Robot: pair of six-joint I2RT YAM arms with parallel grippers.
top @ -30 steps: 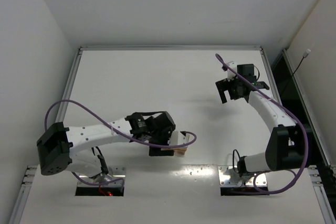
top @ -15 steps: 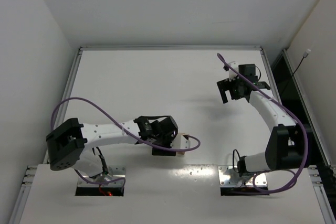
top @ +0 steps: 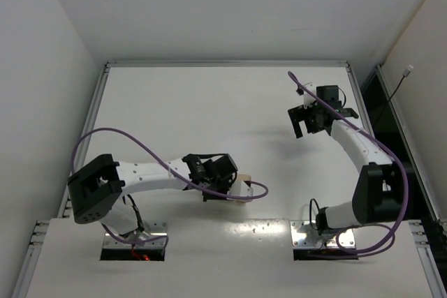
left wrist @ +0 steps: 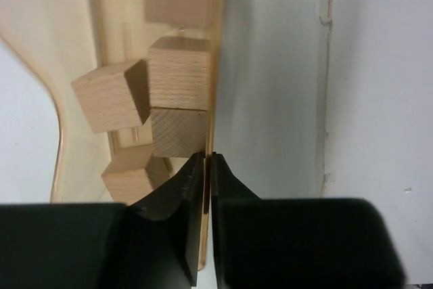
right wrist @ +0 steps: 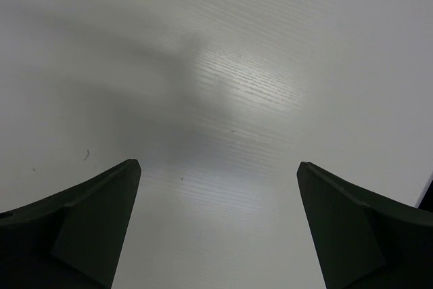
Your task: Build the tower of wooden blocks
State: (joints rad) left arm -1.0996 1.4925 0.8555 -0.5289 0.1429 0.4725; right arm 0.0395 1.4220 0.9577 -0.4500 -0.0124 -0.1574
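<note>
- Several wooden blocks (left wrist: 179, 72) loose inside tan box (left wrist: 111, 18).
- Left gripper (left wrist: 208, 160) pinched tight on the box wall.
- Right gripper (right wrist: 218, 164) spread wide, empty, above table (right wrist: 237, 65).

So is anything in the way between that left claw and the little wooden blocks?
Partly: the left gripper is shut on the thin wall of the pale box. The wooden cubes lie inside, just beyond its inner finger; the wall separates them from the outer finger.

- Left arm (top: 150, 174): white shells, black joints, purple cable (top: 105, 130) looping over.
- Right arm (top: 353, 143): same white-and-black, purple cable (top: 300, 87).
- Right pincer (right wrist: 218, 174): matte black wedge fingers (right wrist: 81, 228).
</note>
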